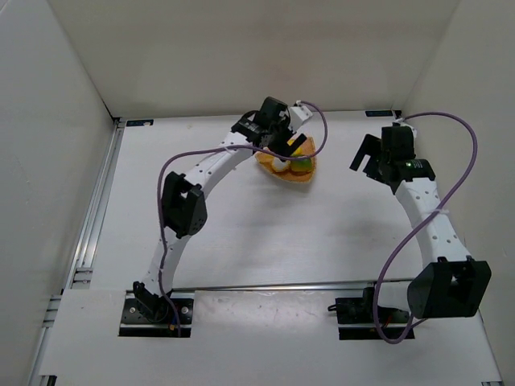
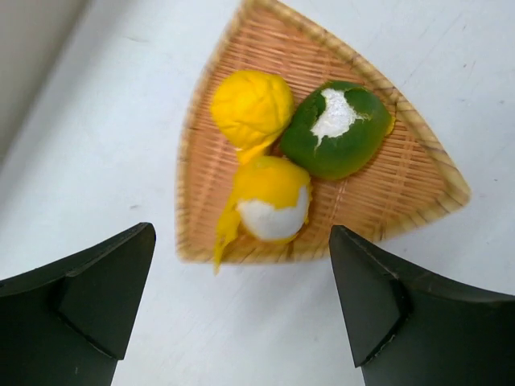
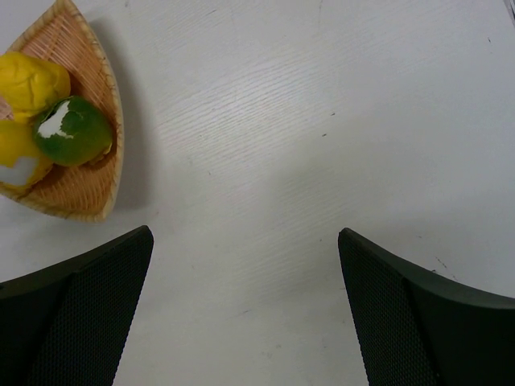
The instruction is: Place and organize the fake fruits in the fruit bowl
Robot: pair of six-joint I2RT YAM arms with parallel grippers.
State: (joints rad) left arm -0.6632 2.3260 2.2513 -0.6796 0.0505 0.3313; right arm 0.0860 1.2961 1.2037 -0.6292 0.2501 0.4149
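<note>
The woven orange-tan fruit bowl [image 2: 378,201] lies on the white table and holds all three fake fruits: a yellow fruit [image 2: 251,107], a green round fruit [image 2: 338,133] with a white patch, and a yellow-and-white peeled fruit [image 2: 273,201]. The bowl also shows in the top view [image 1: 304,177] and the right wrist view [image 3: 84,185]. My left gripper [image 2: 241,301] is open and empty, moving well above the bowl; in the top view [image 1: 283,145] it partly hides the bowl. My right gripper [image 3: 245,305] [image 1: 370,165] is open and empty over bare table, right of the bowl.
White walls enclose the table on the left, back and right. A metal rail [image 1: 92,217] runs along the left edge. Purple cables [image 1: 451,161] loop from both arms.
</note>
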